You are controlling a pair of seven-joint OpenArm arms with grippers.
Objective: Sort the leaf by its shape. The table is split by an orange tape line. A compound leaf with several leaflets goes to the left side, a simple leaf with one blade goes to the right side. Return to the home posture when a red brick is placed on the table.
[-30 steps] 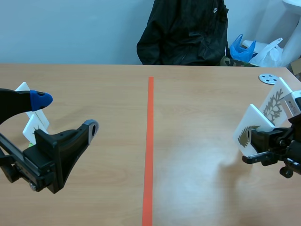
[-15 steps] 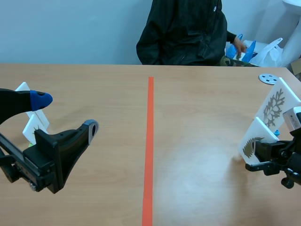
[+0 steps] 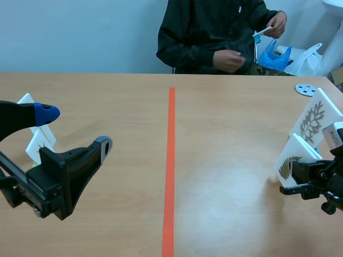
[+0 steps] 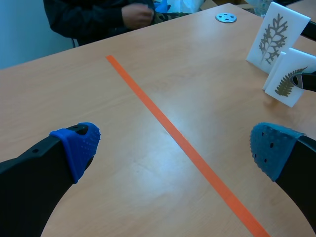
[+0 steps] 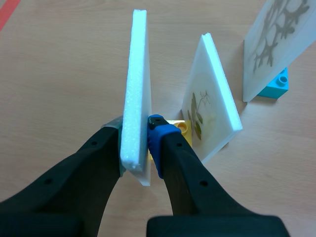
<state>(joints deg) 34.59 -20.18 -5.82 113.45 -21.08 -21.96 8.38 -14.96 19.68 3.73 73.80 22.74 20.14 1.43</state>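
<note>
Your right gripper [image 5: 134,143] is clamped on the white foam card with a fern-like print [image 3: 292,155], held upright right of the orange tape line [image 3: 170,160], beside a taller white branch-print card [image 3: 313,120]. Many leaflets, so it probably goes left. Left gripper [image 4: 175,145] spread wide, holding nothing, left of the line.

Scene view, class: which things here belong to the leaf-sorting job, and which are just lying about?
Job in hand:
- fern card, held by the right gripper
- taller leaf card beside it
- white cards by the left gripper
- orange tape line

Lying about:
- grey disc
- blue bag
- white bag
</note>
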